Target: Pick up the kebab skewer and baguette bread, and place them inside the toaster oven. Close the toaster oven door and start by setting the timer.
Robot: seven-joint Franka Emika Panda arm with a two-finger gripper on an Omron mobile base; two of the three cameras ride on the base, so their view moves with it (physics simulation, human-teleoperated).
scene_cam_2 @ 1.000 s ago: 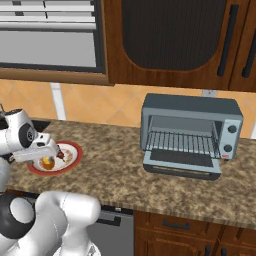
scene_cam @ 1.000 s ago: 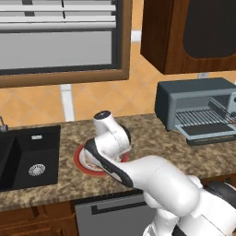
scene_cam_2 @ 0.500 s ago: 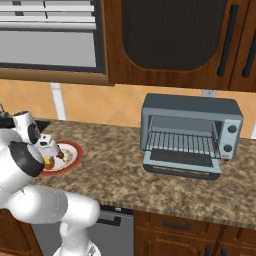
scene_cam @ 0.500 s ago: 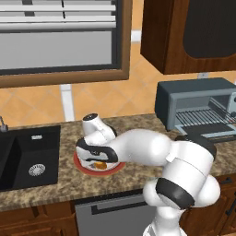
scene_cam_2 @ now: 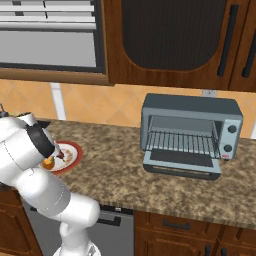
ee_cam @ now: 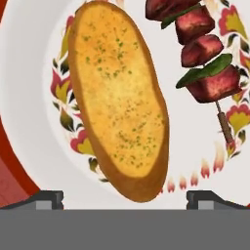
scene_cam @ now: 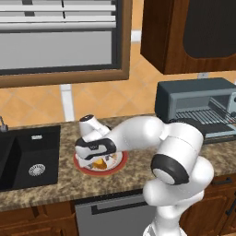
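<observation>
So the gripper hangs right over the red-rimmed white plate, its dark fingertips spread wide either side of the golden-orange oblong baguette bread, not touching it. The kebab skewer of red-brown meat chunks lies just beside the bread. Further along the speckled granite surface, the blue-grey toaster oven sits with its door flopped down open.

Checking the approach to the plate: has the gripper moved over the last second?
Yes. In the left base view the hand carrying the gripper shifted left toward the sink and lower over the plate.
</observation>
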